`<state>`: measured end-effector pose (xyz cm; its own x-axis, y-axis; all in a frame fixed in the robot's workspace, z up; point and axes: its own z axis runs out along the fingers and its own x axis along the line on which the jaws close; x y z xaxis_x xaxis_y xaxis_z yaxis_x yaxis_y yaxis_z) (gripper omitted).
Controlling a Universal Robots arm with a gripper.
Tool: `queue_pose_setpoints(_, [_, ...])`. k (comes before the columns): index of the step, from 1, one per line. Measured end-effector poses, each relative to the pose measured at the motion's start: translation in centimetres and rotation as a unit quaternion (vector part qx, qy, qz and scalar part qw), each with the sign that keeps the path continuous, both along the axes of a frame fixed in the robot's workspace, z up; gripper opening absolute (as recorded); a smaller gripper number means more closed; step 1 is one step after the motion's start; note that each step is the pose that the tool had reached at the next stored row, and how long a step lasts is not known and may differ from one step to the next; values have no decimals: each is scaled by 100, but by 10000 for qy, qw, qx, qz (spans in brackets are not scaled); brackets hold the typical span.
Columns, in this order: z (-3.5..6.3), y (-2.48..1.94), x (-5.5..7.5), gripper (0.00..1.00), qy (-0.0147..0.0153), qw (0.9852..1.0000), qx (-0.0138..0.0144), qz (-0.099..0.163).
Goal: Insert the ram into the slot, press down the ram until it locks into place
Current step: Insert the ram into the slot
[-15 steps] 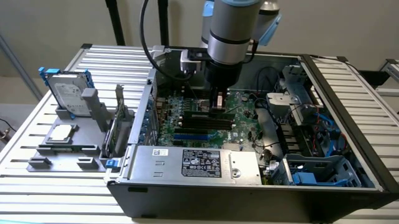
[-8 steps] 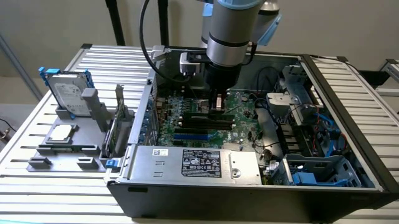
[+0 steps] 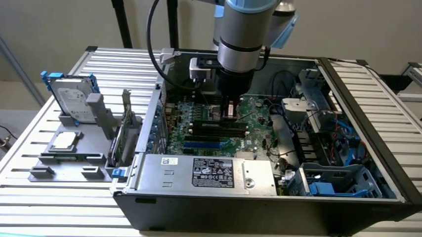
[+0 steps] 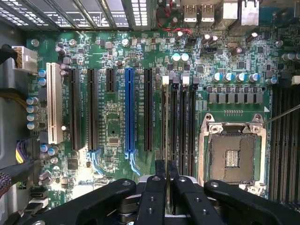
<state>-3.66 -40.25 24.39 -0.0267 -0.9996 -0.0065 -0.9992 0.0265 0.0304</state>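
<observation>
My gripper (image 3: 230,111) reaches down into the open computer case over the motherboard (image 3: 254,111). In the wrist view the two black fingers (image 4: 159,169) stand close together, shut on the ram (image 4: 166,140), which shows edge-on as a thin dark strip. The ram lines up with the slot (image 4: 165,117), the outermost of several parallel black memory sockets with white end clips, beside the processor socket. I cannot tell whether its lower edge sits in the slot. In the exterior view the memory sockets (image 3: 218,127) lie just in front of the gripper.
A blue socket (image 4: 130,112), a white socket (image 4: 54,103) and black expansion sockets lie beside the memory sockets. The empty processor socket (image 4: 232,157) is on the other side. A power supply (image 3: 204,170) closes the case front. A hard drive (image 3: 72,98) and expansion card (image 3: 125,123) stand outside.
</observation>
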Motion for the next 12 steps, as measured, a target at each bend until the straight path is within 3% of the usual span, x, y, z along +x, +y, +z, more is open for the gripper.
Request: queue_pose_setpoints(12, [-51, 1, -32, 13, -52, 10000, -9, 0])
